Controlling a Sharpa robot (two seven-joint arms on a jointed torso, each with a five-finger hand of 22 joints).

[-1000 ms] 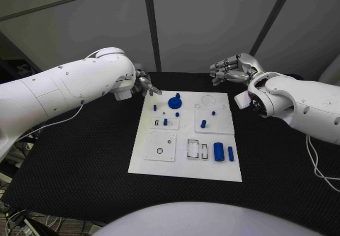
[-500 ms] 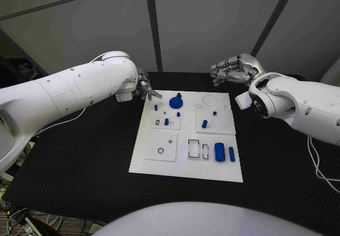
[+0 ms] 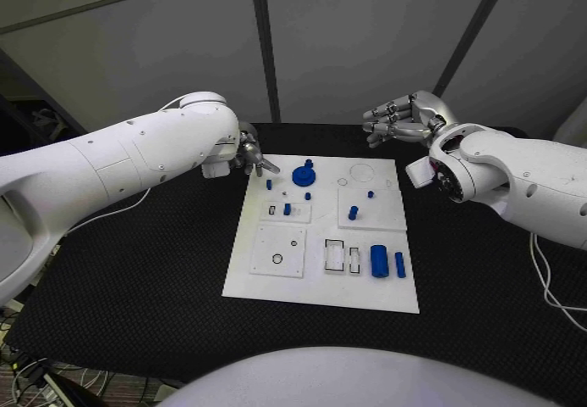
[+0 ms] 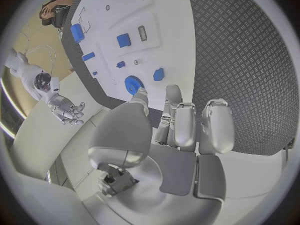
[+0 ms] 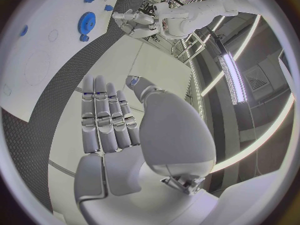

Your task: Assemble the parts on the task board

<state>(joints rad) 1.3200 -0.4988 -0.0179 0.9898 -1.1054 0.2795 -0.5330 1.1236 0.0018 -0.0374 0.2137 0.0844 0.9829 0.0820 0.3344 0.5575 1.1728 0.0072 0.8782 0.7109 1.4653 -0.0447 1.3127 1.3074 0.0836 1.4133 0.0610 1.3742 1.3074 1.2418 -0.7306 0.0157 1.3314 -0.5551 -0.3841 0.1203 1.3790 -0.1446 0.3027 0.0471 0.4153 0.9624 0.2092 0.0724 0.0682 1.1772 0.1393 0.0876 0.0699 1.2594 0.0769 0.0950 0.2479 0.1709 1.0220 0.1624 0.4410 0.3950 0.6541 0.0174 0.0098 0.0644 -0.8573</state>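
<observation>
While nothing is yet gripped, both hands hover off the far end of the board (image 3: 321, 292). Left hand (image 3: 254, 153) poised over the far left corner, fingers loosely apart and empty, tips aimed toward the gear (image 3: 304, 177) just beside. Right hand (image 3: 401, 119) raised beyond the far right corner, fingers half curled but apart, holding nothing, well clear of the surface.

Parts scattered on the white plate: gear and small pegs (image 3: 287, 209) in the far half, two more pegs (image 3: 352, 214) on the right inset, a cylinder (image 3: 378, 261) and a thin bar (image 3: 399, 265) side by side near the near right edge, long axes running toward and away from the body. Rectangular slots (image 3: 332, 255) just left of the cylinder; a round hole (image 3: 276, 259) in the near left plate.

Judging by reach, left hand nearer the gear and far pegs; right hand nearer the cylinder and bar, though these sit well back toward the body. Black tabletop (image 3: 135, 280) open on both sides, ample room to swing in from either edge.
</observation>
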